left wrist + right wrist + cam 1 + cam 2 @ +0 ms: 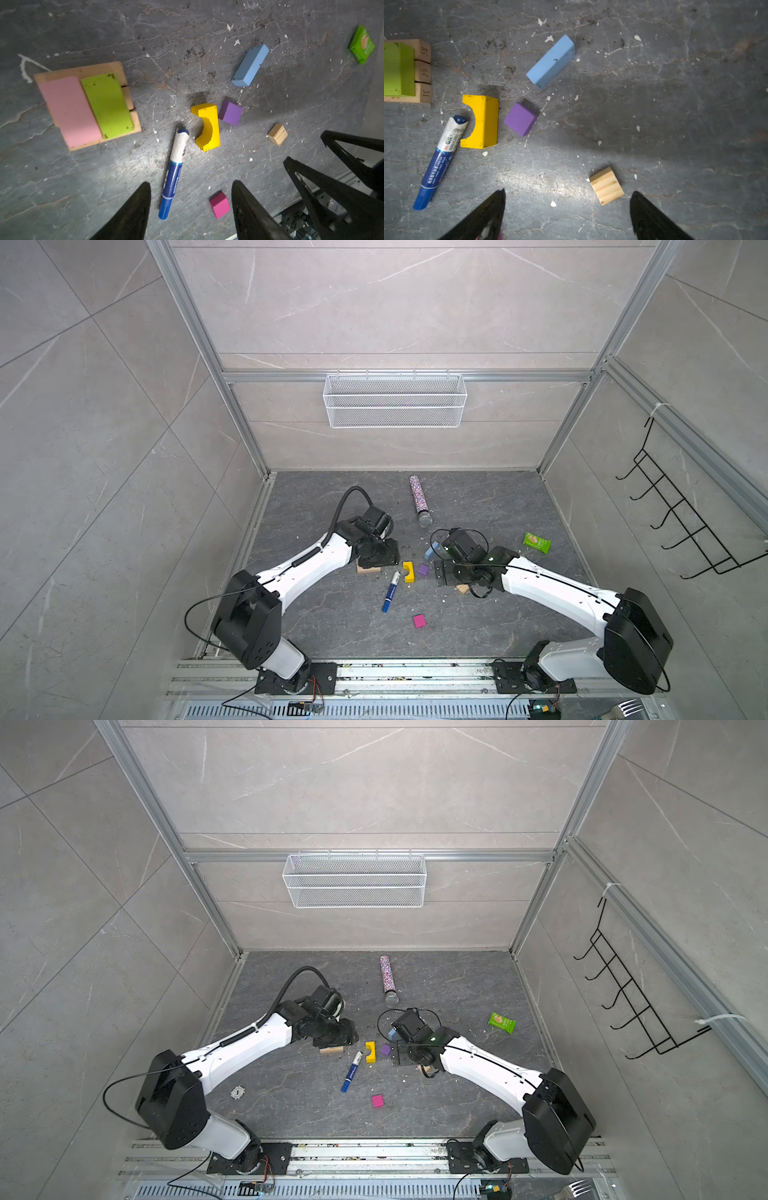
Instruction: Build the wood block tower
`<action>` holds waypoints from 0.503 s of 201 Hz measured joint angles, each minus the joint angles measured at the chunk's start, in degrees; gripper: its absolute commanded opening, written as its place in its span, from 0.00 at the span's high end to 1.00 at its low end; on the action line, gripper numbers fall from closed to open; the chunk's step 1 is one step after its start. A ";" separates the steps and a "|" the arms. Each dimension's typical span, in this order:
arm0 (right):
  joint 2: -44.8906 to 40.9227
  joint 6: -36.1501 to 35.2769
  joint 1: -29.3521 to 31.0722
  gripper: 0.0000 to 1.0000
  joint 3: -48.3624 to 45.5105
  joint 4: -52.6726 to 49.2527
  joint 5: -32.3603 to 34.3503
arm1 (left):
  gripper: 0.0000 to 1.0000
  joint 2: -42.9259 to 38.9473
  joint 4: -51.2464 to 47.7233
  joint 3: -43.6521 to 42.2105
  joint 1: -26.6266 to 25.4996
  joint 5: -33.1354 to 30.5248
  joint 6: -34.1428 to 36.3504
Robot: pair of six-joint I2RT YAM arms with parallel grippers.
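Grey slate tabletop [478, 506] carried a bare start of the tower [89, 106]: pink block [70, 112] and green block [107, 106] on tan bars [127, 97]. Loose nearby lay yellow arch [208, 126], purple cube [230, 113], light-blue bar [250, 65], magenta cube [219, 204], tan cube [277, 134]; my left claw [191, 184] and right claw [568, 191] gaped empty.

Bare and painted wood on a rough, scuffed floor [83, 187].
Tan cube [606, 186] shows raw grain; arch [485, 124] wears matt yellow paint; marker [440, 162] is glossy plastic; basket [395, 402] is white wire mesh.

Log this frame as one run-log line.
tower: two layers; loose: yellow arch, purple cube, tan cube, light-blue bar, magenta cube; left gripper: open; right gripper: open
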 measured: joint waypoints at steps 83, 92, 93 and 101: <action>-10.95 0.07 -1.64 0.01 -6.62 2.69 -2.86 | 0.58 13.73 -0.94 9.99 -6.58 -6.78 -3.69; -11.74 0.07 -1.75 0.03 -7.06 2.89 -3.02 | 0.59 14.99 -1.16 11.02 -6.95 -7.19 -3.91; -11.78 0.07 -1.75 0.03 -7.10 2.89 -3.02 | 0.59 15.08 -1.18 11.08 -6.97 -7.23 -3.91; -12.57 0.09 -1.79 0.06 -7.50 2.97 -3.04 | 0.60 16.04 -1.33 11.58 -7.21 -7.67 -4.09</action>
